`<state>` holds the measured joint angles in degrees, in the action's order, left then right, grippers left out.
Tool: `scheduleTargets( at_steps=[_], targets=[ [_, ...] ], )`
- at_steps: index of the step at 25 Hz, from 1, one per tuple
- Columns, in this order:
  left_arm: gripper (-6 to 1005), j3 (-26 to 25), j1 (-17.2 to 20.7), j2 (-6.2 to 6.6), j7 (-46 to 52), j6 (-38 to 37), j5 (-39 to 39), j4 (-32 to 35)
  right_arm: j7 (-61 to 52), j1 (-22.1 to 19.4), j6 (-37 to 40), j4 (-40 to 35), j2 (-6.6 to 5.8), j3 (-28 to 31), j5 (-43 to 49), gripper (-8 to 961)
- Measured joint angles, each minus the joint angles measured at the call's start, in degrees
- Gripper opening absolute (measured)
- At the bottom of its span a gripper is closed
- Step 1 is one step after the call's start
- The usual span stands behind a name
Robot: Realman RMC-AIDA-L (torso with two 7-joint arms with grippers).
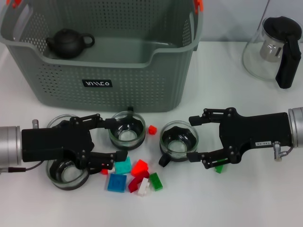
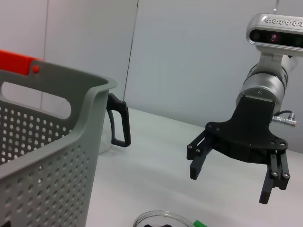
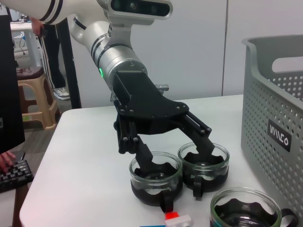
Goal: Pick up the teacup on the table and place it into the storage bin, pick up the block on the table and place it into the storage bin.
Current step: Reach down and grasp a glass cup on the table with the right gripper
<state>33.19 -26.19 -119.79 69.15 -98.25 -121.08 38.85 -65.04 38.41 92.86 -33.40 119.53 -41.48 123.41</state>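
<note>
Your right pincer (image 1: 194,138) lies low over the white bench (image 1: 246,198), its two fingers spread wide apart and holding nothing, with a glass teacup (image 1: 179,140) sitting on the bench below its fingertips. A green block (image 1: 219,167) peeks out from beneath the lower finger. Your left pincer (image 1: 116,140) is likewise spread apart and empty; a second teacup (image 1: 127,129) rests by its upper fingertip, and two more glass cups (image 1: 67,174) lie under and beside that arm's body. Just past its lower fingertip sits a loose cluster of blocks: teal (image 1: 123,166), blue (image 1: 116,182), red (image 1: 139,166), dark red, white and green (image 1: 155,181), with a small red block (image 1: 152,129) between the two pincers. Beyond both pincers stands the storage bin (image 1: 118,85), grey-green with perforated walls and orange handle tabs; a black teapot (image 1: 69,42) sits inside it. Its small black label (image 1: 97,83) carries white lettering that you cannot read clearly. A glass pitcher (image 1: 274,49) with a black handle stands beyond the right arm, well apart. Bare bench lies on the near side of both pincers.
</note>
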Motion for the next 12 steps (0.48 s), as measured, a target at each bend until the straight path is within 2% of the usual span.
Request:
scheduleTargets(
  at_steps=[12],
  targets=[
    [934, -0.1, 0.0, 0.0, 0.1, -0.2, 0.1, 0.0, 0.0, 0.0, 0.1, 0.3, 0.0, 0.0, 0.0, 926]
  ],
)
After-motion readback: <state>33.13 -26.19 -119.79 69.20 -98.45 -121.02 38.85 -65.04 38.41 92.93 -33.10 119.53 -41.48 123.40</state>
